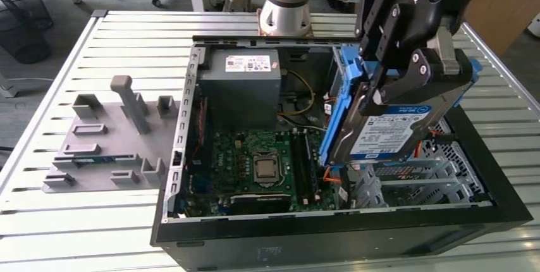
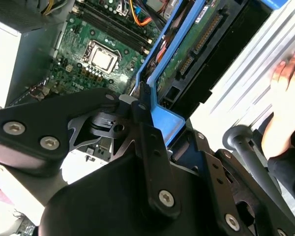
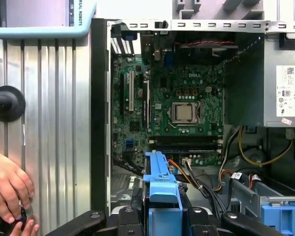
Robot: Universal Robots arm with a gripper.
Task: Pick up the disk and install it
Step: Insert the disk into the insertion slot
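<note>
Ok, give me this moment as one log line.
hand: shut on disk | disk: held tilted, on edge, lower end near cage in open case | installed: not yet

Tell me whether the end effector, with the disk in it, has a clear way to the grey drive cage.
Probably yes. The end effector holds the disk on edge just above the drive cage, the computer case is open, and nothing lies between them. An orange cable beside the cage runs close.

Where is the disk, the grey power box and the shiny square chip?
the disk (image 1: 395, 129), exterior view, on its blue-and-white label.
the grey power box (image 1: 240, 95), exterior view, on its grey side.
the shiny square chip (image 3: 186, 112), first wrist view, on its silver top.
</note>
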